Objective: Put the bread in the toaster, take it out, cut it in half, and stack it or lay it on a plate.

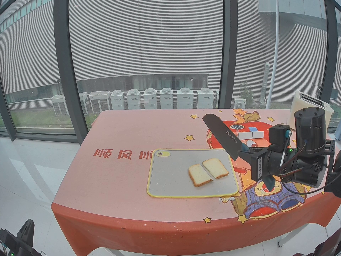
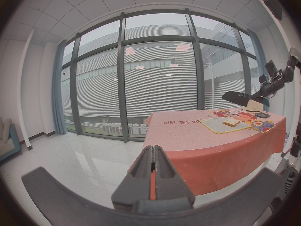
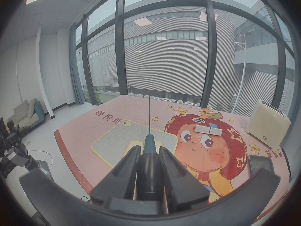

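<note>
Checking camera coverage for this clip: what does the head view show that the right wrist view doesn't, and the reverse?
Head view adds: the two bread halves lying side by side, a gap between them, and the knife seen flat-on, blade raised. Right wrist view adds: a dark square tray near the toaster, and the right gripper shut on the knife's handle, blade edge-on. Both: cutting board, knife, toaster.

Red characters point(image 1: 122, 154) run along the tablecloth point(image 1: 106, 192) left of the board point(image 1: 170, 182). Small white lettering marks the knife point(image 1: 223, 132) blade; small dark print sits low on the toaster's point(image 3: 268, 124) side.
</note>
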`<state>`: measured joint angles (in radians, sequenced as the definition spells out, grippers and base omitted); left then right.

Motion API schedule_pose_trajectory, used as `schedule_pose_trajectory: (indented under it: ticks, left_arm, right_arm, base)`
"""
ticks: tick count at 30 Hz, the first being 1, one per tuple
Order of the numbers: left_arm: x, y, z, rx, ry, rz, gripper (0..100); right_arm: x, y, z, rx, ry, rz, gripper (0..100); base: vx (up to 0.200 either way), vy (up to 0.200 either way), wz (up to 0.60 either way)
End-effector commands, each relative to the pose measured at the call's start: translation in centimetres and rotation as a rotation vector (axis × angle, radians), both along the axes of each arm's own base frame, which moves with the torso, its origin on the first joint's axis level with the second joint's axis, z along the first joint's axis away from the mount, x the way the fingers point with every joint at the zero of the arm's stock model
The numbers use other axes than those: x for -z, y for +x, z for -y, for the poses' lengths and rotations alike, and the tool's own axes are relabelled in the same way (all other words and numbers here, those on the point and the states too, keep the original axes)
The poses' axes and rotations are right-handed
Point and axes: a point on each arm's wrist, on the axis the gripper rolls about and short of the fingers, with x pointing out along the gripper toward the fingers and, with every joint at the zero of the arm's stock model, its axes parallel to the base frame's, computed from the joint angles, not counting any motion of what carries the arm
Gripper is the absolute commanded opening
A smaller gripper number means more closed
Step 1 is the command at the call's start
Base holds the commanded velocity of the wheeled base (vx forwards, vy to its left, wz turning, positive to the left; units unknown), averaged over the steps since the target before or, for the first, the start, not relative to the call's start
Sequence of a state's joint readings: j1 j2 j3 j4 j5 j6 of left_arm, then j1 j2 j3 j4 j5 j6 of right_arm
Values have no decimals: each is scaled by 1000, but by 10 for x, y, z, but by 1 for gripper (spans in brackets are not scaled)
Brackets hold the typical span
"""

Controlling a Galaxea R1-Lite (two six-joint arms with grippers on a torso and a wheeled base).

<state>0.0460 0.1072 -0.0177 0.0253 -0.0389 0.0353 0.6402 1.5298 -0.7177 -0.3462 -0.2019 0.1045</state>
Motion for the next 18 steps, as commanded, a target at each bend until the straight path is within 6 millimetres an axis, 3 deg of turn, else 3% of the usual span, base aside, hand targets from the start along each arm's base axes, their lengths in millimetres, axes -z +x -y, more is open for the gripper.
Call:
schedule_pose_trajectory:
  ticks: [1, 7, 8, 18]
  left_arm:
    - [3, -1, -1, 88, -7, 18, 0]
    - [4, -4, -1, 71, -6, 67, 0]
    - [4, -4, -1, 71, -6, 67, 100]
    - [4, -4, -1, 63, -8, 73, 100]
  right_arm:
    - [-8, -2, 8, 21, 18, 25, 0]
    - [-9, -1, 10, 30, 19, 27, 0]
    - [-9, -1, 10, 30, 19, 27, 0]
    - [-3, -8, 14, 31, 9, 16, 0]
  base:
    - [0, 0, 0]
    - [0, 0, 0]
    - [0, 0, 0]
    - [0, 0, 0]
